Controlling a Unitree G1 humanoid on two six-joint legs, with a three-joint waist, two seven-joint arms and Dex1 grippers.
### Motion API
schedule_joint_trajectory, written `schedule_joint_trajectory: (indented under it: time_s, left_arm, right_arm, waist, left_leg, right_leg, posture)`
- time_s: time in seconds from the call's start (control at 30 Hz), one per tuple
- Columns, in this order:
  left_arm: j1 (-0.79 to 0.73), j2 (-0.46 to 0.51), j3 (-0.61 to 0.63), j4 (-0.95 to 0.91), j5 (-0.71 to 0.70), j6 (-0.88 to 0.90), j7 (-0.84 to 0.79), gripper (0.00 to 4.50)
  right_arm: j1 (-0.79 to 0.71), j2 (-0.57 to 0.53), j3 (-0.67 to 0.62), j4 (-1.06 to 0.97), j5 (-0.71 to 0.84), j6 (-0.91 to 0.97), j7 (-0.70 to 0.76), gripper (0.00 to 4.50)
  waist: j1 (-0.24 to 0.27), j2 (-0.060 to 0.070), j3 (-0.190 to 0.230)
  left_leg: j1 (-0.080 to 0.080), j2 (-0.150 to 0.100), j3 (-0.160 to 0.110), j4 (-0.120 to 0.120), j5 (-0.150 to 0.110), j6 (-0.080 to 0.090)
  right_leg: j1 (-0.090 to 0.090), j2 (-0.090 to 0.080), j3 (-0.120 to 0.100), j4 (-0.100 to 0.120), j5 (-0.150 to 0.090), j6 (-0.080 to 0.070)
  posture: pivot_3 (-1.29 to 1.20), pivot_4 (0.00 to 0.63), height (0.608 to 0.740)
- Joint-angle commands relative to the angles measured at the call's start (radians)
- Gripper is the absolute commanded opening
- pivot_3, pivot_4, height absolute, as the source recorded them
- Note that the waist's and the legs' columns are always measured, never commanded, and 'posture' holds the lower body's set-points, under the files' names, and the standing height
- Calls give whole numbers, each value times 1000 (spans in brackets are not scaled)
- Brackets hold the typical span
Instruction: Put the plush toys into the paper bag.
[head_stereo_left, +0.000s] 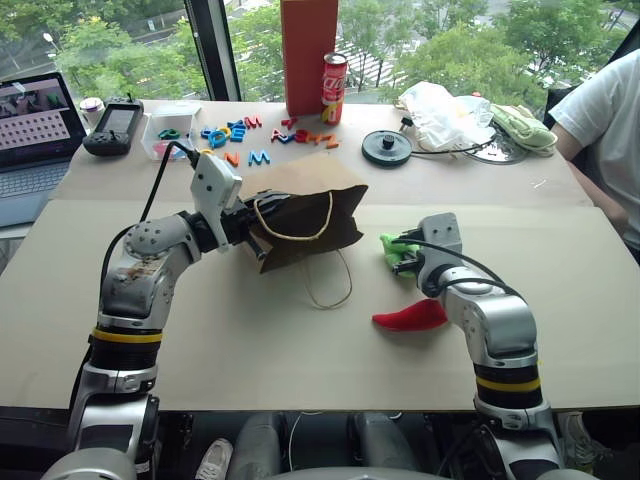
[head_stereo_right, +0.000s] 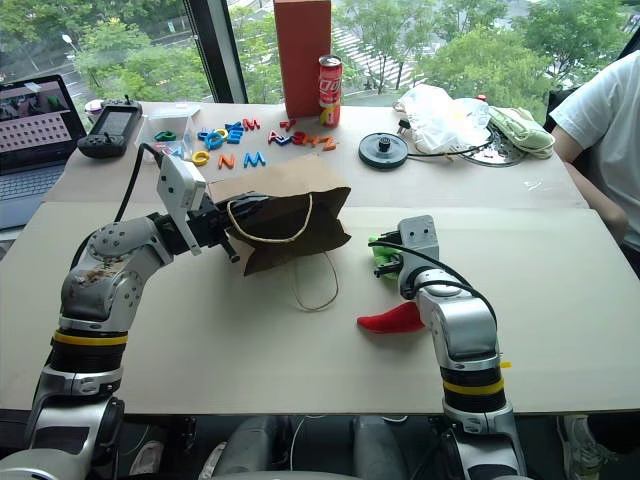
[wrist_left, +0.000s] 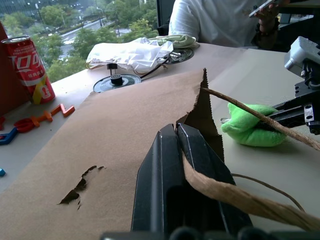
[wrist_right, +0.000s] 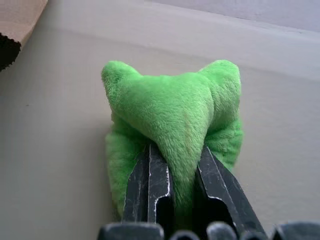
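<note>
Right pincer (wrist_right: 174, 172) angled down, pinching green plush (wrist_right: 172, 120) | left pincer (wrist_left: 177, 145) level, clamping paper bag (head_stereo_left: 300, 210) edge

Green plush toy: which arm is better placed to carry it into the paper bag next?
The right. Its gripper has its jaws pinched on the green plush toy, beside the paper bag's mouth. The left gripper is shut on the bag's rim, holding it.

Plush toys (head_stereo_left: 398, 250) right of paper bag (head_stereo_left: 300, 212)
</note>
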Motion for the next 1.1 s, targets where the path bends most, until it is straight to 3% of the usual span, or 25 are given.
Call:
schedule_joint_trajectory:
  time_s: [0.03, 0.2, 0.4, 0.6, 0.87, 1.1]
  left_arm:
    - [-29, -1, 20, -26, -14, -12, 4, 0]
    - [-31, -3, 21, -21, -12, -14, 4, 0]
    - [-36, -4, 24, -15, -15, -11, 4, 0]
    - [-36, -6, 21, -17, -17, -7, 2, 0]
    - [-40, -10, 14, -22, -21, -3, -7, 0]
    - [-42, -18, -1, -26, -21, 1, -17, 0]
  right_arm:
    - [10, -4, -5, -34, 12, -3, 19, 11]
    - [10, -54, -19, -147, 61, 4, 92, 11]
    - [-26, -103, -78, -424, 311, 189, 280, 11]
    - [-94, -40, 12, -451, 364, 311, 243, 11]
    - [-212, 15, 137, -168, 228, 169, 130, 11]
    - [-351, 108, 149, 165, 111, -32, 44, 11]
  waist:
    - [0, 0, 0]
    - [2, 0, 0]
    - [2, 1, 1]
    - [3, 1, 1]
    - [5, 1, 1]
    - [2, 1, 1]
  left_leg:
    - [0, 0, 0, 0, 0, 0]
    - [-1, 0, 0, 0, 0, 0]
    - [-2, 0, -1, -1, 0, 0]
    - [-1, 0, -1, -1, 0, 0]
    - [-2, -1, 0, -1, 0, 0]
    - [-2, -1, 0, -1, 0, 0]
  right_leg:
    - [0, 0, 0, 0, 0, 0]
    - [-1, 0, 0, -1, 0, 0]
    - [-1, 0, 0, -1, 0, 0]
    - [0, 0, -1, -1, 0, 0]
    - [-1, -1, -1, -1, 0, 0]
    - [-2, 0, -1, -1, 0, 0]
  posture:
    - [0, 150, 739]
    - [0, 150, 739]
    - [0, 150, 739]
    - [0, 150, 739]
    - [0, 150, 739]
    - [0, 150, 739]
